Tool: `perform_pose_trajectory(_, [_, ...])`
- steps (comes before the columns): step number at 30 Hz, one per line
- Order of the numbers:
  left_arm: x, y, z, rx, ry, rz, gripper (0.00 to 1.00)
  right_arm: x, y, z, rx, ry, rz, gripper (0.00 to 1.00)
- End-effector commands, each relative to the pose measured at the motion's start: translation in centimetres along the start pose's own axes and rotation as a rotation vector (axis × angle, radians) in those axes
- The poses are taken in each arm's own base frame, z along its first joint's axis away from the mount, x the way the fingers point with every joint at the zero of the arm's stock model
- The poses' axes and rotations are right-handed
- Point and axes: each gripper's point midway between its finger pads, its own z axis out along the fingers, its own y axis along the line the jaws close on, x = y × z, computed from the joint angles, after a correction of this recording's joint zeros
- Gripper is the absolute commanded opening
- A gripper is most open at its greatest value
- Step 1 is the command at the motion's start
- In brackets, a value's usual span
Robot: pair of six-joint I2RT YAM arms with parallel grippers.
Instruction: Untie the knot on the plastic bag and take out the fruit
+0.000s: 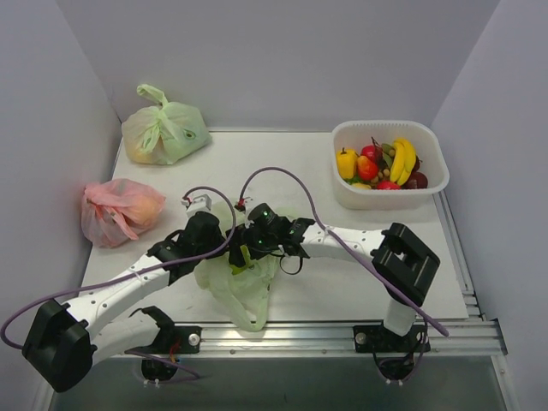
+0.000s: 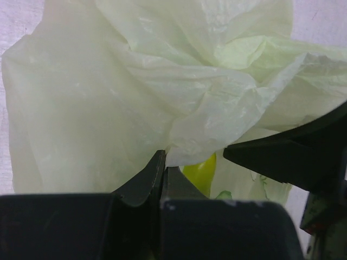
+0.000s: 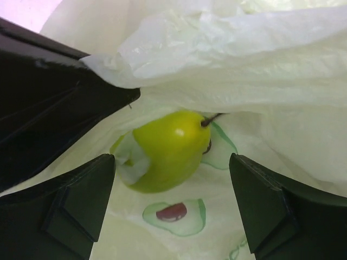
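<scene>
The pale-green plastic bag (image 1: 242, 291) lies open near the table's front edge, between both arms; no knot shows. My left gripper (image 1: 228, 255) is shut on a fold of the bag's film (image 2: 179, 108), pinched at its tips (image 2: 164, 162) and held lifted. My right gripper (image 1: 250, 250) is open inside the bag's mouth (image 3: 172, 187), its jaws either side of a green pear (image 3: 165, 151) lying on the bag's printed inner wall. The pear also peeks out in the left wrist view (image 2: 200, 172). Other fruit, bananas (image 1: 402, 158) among them, lies in a white basin (image 1: 428, 193).
A second plump green bag (image 1: 167, 130) sits at the back left and a pink-red bag (image 1: 116, 210) at the left edge. Walls enclose the table at the left, back and right. A metal rail (image 1: 342, 330) runs along the front.
</scene>
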Motion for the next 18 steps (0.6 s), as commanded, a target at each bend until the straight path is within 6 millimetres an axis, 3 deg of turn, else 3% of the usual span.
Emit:
perform_pose_trajectory(1, [-0.6, -0.6, -0.3, 0.033, -0.019, -0.037, 0.00, -1.5, 1.3, 1.3, -0.053, -0.039, -0.015, 0.89])
perform_pose_trajectory(6, [-0.4, -0.6, -0.2, 0.044, -0.018, -0.044, 0.00, -0.8, 1.3, 3.1, -0.079, -0.023, -0.037, 0.87])
perform_pose_trajectory(9, [-0.5, -0.5, -0.2, 0.040, -0.024, -0.038, 0.00, -0.6, 0.9, 3.0, -0.074, -0.020, -0.037, 0.76])
perform_pose_trajectory(13, [-1.2, 0.2, -0.4, 0.020, -0.050, -0.029, 0.00, -0.8, -0.1, 1.3, -0.054, -0.046, -0.028, 0.53])
perform_pose_trajectory(14, [-1.5, 0.3, -0.5, 0.016, -0.060, -0.029, 0.00, -0.9, -0.4, 0.8, -0.046, -0.053, -0.031, 0.42])
perform_pose_trajectory(18, [-2.5, 1.0, -0.4, -0.005, -0.080, -0.010, 0.00, -1.8, -0.9, -2.5, -0.028, -0.086, -0.059, 0.31])
